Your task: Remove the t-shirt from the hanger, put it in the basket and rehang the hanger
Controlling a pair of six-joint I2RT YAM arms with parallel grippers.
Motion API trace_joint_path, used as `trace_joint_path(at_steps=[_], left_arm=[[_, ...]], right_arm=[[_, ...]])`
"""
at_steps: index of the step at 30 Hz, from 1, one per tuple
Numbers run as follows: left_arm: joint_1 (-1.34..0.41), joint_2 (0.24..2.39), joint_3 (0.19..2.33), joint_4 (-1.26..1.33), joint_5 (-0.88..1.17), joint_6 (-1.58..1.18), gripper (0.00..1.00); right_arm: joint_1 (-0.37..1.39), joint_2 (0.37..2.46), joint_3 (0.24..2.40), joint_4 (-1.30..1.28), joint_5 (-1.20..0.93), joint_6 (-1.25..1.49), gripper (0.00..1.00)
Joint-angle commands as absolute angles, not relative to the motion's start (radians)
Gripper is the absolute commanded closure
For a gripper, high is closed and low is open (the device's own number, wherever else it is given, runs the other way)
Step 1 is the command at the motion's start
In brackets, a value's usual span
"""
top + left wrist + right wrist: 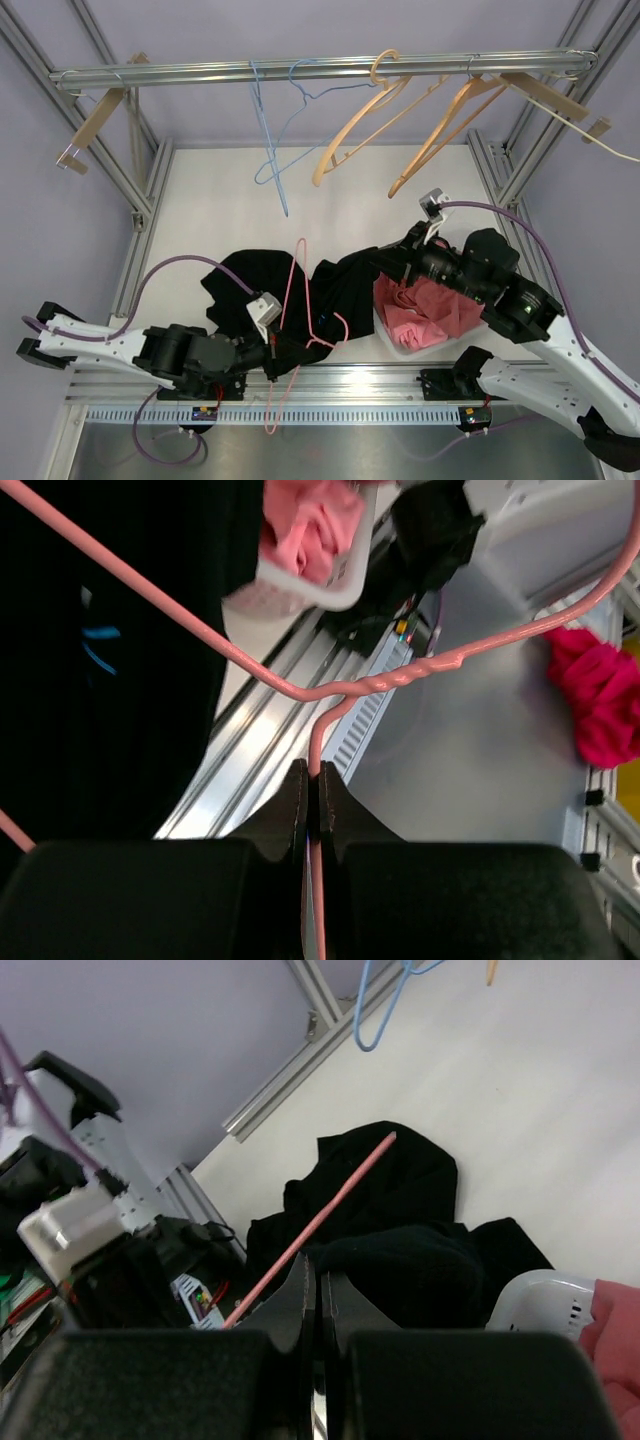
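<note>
Surveying from the top external view:
- Table [220, 200], white, under a metal rail [320, 70] that carries wooden hangers and a blue wire hanger [272, 150].
- Black t-shirt [245, 285], crumpled on the near half of the table, spread between the 2 arms.
- Pink hanger [300, 245], a thin wire held up in the air over the t-shirt by the left gripper, its lower end reaching out past the table's near edge.
- White bin [395, 345], at the near right and touching the t-shirt's right edge, holding a pink cloth [430, 305].
- Left gripper [280, 352], at the t-shirt's near edge.
- Right gripper [383, 262], at the t-shirt's right end, just beside the bin.

Left wrist view:
- Left gripper [312, 780], fingers clamped on the pink hanger [370, 685] just below the twisted neck of the wire.
- T-shirt [110, 710], filling the left of the frame, with 1 arm of the hanger running across it.
- Bin [330, 585] and pink cloth [310, 520], at the top.
- Magenta cloth [600, 695], on the grey surface beyond the table.

Right wrist view:
- Right gripper [313, 1275], jaws pressed together, tips at the edge of the t-shirt [400, 1190]; it is not clear whether cloth is pinched.
- Pink hanger [320, 1210], slanting over the black fabric.
- Bin [535, 1305], lower right.
- Blue wire hanger [385, 1005], at the top.
</note>
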State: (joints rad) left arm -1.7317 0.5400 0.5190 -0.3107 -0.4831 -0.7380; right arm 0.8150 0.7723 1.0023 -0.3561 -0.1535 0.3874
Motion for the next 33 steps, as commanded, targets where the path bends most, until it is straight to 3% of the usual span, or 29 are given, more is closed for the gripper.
trace_joint_path(at_steps=[1, 7, 12, 17, 21, 27, 33], left_arm=[[-1.736, 0.477, 0.538, -0.247, -0.629, -0.69, 1.0], [-1.735, 0.462, 0.609, -0.138, -0.615, -0.577, 1.0], [-1.736, 0.451, 0.699, -0.109, -0.618, -0.487, 1.0], [-1.736, 0.437, 0.83, -0.109, -0.638, -0.362, 1.0], [-1.736, 0.434, 0.923, -0.124, -0.661, -0.304, 1.0], [-1.736, 0.399, 1.006, -0.193, -0.727, -0.259, 1.0], [-1.736, 0.341, 1.037, -0.23, -0.753, -0.206, 1.0]], right_arm=[[0.813, 0.71, 1.003, -0.377, -0.259, 0.406, 1.0], [0.839, 0.712, 0.921, -0.364, -0.321, 0.443, 1.0], [0.968, 0.762, 0.852, -0.315, -0.218, 0.465, 1.0], [1.137, 0.987, 0.844, -0.246, -0.019, 0.471, 0.94], [1.18, 1.245, 0.877, -0.169, 0.08, 0.466, 0.81], [1.239, 1.532, 0.989, -0.137, 0.213, 0.459, 0.8], [1.295, 1.609, 1.1, -0.036, 0.235, 0.433, 0.84]])
